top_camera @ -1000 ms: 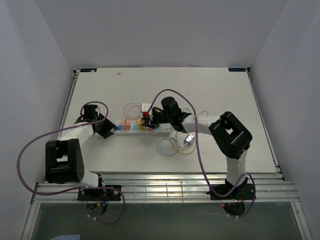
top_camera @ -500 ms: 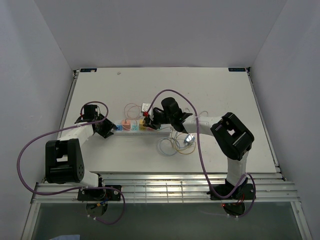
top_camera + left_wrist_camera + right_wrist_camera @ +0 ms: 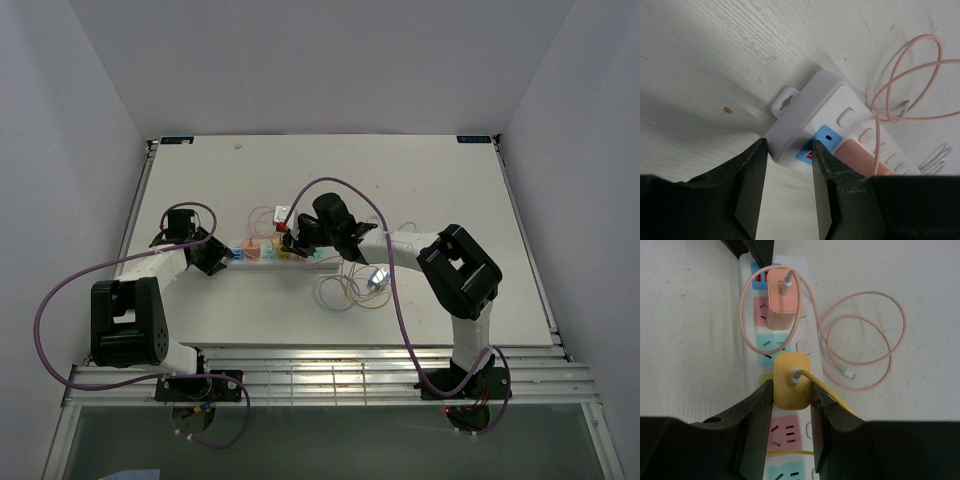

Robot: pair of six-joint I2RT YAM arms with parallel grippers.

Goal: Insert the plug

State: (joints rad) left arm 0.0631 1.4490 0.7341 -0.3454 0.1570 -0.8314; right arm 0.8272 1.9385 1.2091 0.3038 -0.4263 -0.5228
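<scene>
Top view: my left end effector (image 3: 222, 257) and right end effector (image 3: 290, 239) are sitting at the long white plastic power strip (image 3: 262, 253), mid-frame on the white worktop (image 3: 450, 190).

Left wrist: I am clamping the strip's end.

Right wrist: I am grasping the square yellow plastic plug (image 3: 792, 379), lower centre, over the strip.

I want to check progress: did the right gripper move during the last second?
Yes. The right gripper shifted a little to the left along the power strip.

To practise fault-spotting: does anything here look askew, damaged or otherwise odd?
Nothing looks damaged or spilled. One oddity: the pink cable, plugged into the pink charger on the power strip, sprawls in loose loops with its far connector lying free. The right tool grips the yellow charger.
</scene>
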